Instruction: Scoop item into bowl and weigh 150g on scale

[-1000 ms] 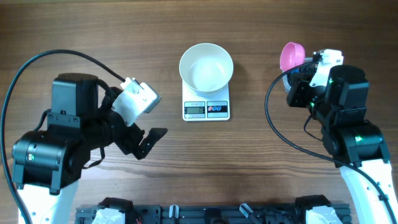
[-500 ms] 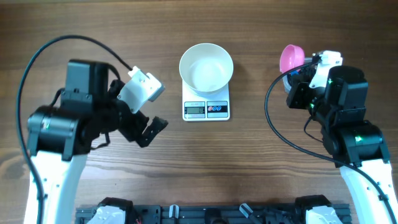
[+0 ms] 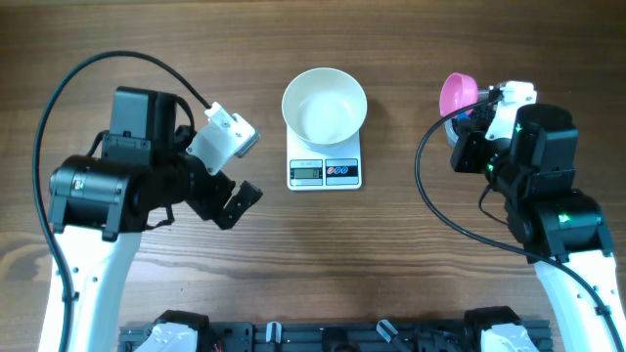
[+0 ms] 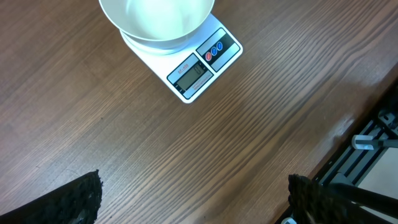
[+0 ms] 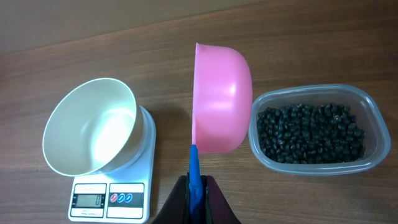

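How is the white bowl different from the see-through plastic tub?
The white bowl is round and solid white; the plastic tub is a rounded rectangle you can see through. The white bowl is empty; the plastic tub holds black beans. The white bowl sits on the scale; the plastic tub sits right on the wooden table. Both are open on top, with no lid.

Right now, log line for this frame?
left gripper: open, empty, left of scale | right gripper: shut on scoop | scoop: held up near tub of beans | bowl: empty, on scale
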{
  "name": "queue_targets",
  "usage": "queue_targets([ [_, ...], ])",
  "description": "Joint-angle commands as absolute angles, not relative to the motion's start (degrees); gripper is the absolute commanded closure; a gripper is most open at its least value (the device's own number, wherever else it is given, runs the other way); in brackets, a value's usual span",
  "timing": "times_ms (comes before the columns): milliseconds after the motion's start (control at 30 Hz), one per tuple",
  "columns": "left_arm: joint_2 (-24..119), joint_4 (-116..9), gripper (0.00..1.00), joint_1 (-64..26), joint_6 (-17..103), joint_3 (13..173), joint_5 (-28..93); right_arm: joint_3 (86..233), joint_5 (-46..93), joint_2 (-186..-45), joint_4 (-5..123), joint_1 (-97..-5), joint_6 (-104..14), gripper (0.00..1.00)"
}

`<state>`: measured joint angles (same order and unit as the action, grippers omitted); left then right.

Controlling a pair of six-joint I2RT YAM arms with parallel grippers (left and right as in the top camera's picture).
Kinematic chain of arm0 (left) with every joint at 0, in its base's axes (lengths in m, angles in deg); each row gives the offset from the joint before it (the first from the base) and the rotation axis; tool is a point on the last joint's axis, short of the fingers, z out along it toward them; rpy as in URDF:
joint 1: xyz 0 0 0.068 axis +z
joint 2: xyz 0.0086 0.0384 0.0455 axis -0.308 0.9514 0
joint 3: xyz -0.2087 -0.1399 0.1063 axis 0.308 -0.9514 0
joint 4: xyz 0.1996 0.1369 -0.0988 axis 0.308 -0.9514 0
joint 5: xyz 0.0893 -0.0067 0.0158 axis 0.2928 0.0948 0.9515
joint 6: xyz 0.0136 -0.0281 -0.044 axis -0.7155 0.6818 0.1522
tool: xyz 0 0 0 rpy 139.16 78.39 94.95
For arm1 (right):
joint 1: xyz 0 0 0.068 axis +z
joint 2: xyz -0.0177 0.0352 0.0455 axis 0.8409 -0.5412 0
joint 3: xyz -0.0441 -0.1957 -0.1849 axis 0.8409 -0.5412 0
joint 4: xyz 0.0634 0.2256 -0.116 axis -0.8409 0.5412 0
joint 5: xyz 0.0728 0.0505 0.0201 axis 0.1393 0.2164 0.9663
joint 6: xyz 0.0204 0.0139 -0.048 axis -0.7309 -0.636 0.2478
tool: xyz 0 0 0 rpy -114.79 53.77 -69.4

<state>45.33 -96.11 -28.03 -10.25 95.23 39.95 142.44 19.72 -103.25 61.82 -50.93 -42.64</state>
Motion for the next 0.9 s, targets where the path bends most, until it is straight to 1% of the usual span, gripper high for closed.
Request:
queue_targets([
  [0, 43.02, -96.37, 0.0, -27.61, -10.91, 96.26, 39.09, 143.88, 20.18, -102.2, 61.36, -51.1, -41.5, 0.96],
  [400, 41.68, -96.42, 0.0, -27.61, -10.91, 96.23, 38.77, 143.88, 20.16, -102.2, 61.51, -51.1, -41.28, 0.96],
  [533, 41.66, -96.4, 0.0, -27.61, -10.91, 96.23, 38.79, 143.88, 20.16, -102.04, 62.78, -51.1, -38.2, 0.96],
  [767, 41.66, -96.4, 0.0, -27.61, -10.91, 96.23, 38.79, 144.45, 10.37, -101.83, 66.69, -51.1, -36.49, 0.96],
  [867, 41.66, -96.4, 0.0, -27.61, -10.91, 96.23, 38.79, 146.83, 8.6, -102.02, 69.6, -51.1, -33.5, 0.96],
])
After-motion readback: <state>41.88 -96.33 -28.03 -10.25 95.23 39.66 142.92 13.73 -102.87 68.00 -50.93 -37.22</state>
